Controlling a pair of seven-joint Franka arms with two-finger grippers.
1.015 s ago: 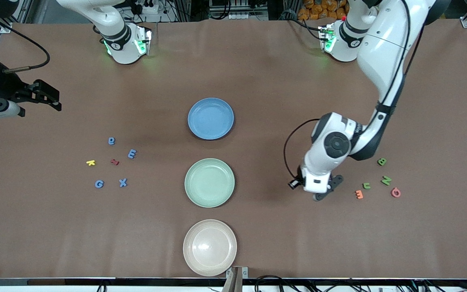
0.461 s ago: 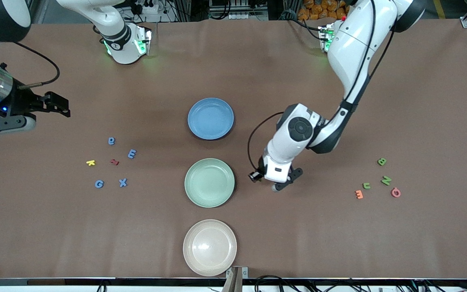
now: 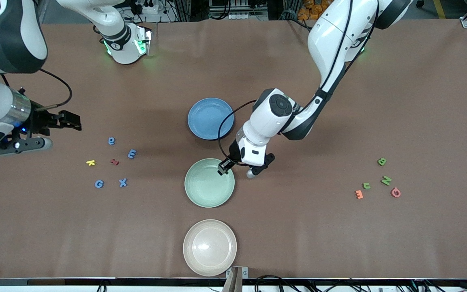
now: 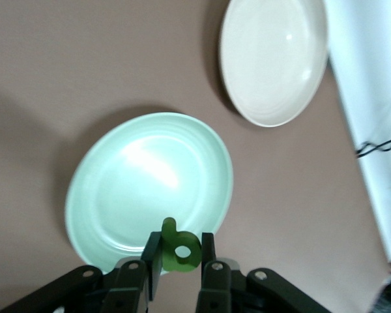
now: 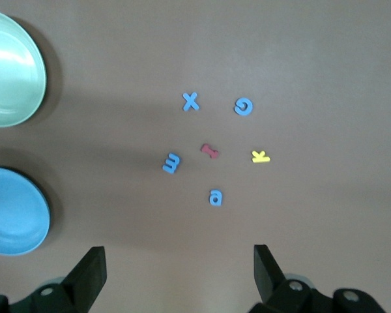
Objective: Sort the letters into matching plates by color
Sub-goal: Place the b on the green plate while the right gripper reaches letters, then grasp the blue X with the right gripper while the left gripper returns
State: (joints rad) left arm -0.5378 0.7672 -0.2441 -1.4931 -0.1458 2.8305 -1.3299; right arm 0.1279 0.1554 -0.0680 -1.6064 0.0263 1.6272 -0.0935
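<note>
Left gripper (image 4: pixel 177 270), clamped on green letter (image 4: pixel 178 248), has travelled to green plate (image 3: pixel 201 194); release pending. Right gripper (image 5: pixel 179 274), jaws apart, has neared blue letters (image 3: pixel 112 140).

Left tool (image 3: pixel 241 168) now at green plate (image 3: pixel 201 194)

L tool (image 3: pixel 239 168) over mint plate (image 3: pixel 201 194) rim, prob.

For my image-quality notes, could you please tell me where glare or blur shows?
Front view: a bright glare spot on the round cream-beige plate. Left wrist view: a broad sheen on the round pale mint green plate; the frame's edge past the table is washed out.
</note>
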